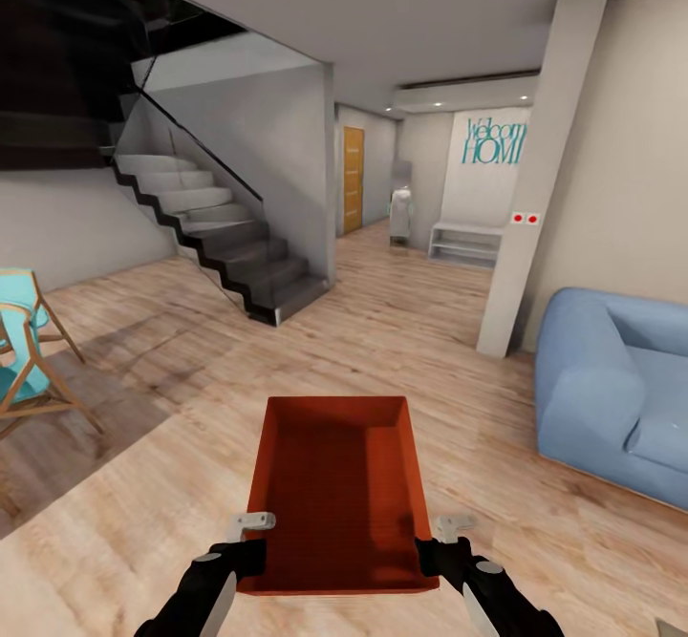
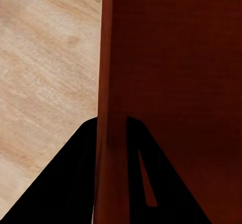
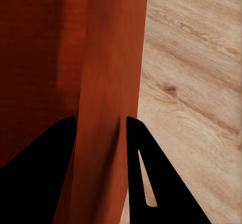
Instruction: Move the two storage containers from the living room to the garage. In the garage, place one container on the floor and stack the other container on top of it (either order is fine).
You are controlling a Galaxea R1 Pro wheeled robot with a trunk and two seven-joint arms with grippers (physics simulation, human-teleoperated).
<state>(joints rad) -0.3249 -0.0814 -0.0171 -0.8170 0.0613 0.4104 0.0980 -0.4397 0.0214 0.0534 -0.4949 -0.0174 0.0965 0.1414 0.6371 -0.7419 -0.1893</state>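
Storage container (image 1: 336,489) carried above living room plank floor (image 1: 124,513), long axis pointing ahead toward orange-brown door (image 1: 353,180), left tool (image 1: 250,540) and right tool (image 1: 441,541) each clamped on a side wall.

Both my arms reach forward and low, black forearms coming up from the bottom of the head view at about 7 and 5 o'clock. My left gripper (image 1: 250,540) is clamped on the left wall of the storage container (image 1: 336,484), one finger inside and one outside. My right gripper (image 1: 447,541) pinches the right wall the same way. In each wrist view my dark fingers (image 2: 75,178) (image 3: 151,173) straddle a wall edge, pressed against it. Wrists sit level, roughly symmetrical.
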